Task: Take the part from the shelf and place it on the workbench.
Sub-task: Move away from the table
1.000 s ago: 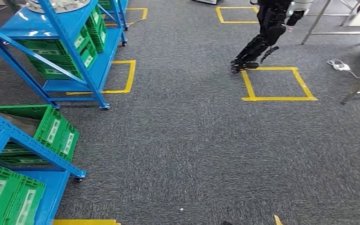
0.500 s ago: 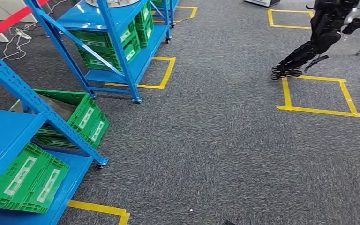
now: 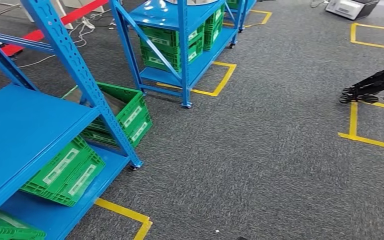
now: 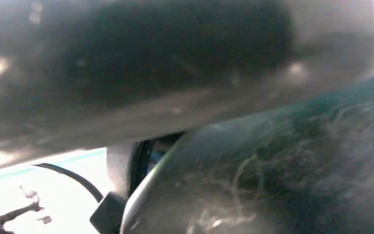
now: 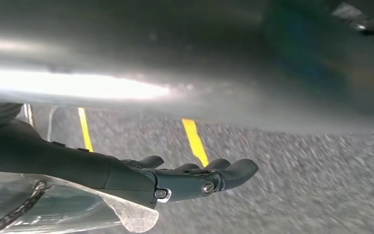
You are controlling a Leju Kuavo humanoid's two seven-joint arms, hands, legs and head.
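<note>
Shelf: I saw the blue shelf (image 3: 180, 50) at upper middle of the head view, green crates (image 3: 172, 45) below.
Part: top edge, silvery object (image 3: 192, 2), cropped; probably rigid metal, heavy; I'd grip its rim.
Right hand (image 5: 195, 178): fingers extended, nothing held.
Left hand: cannot tell.

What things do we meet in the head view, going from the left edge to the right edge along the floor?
Near blue shelf → tilted green crate → far blue shelf → open grey carpet → black foot of another robot beside yellow floor tape.
</note>
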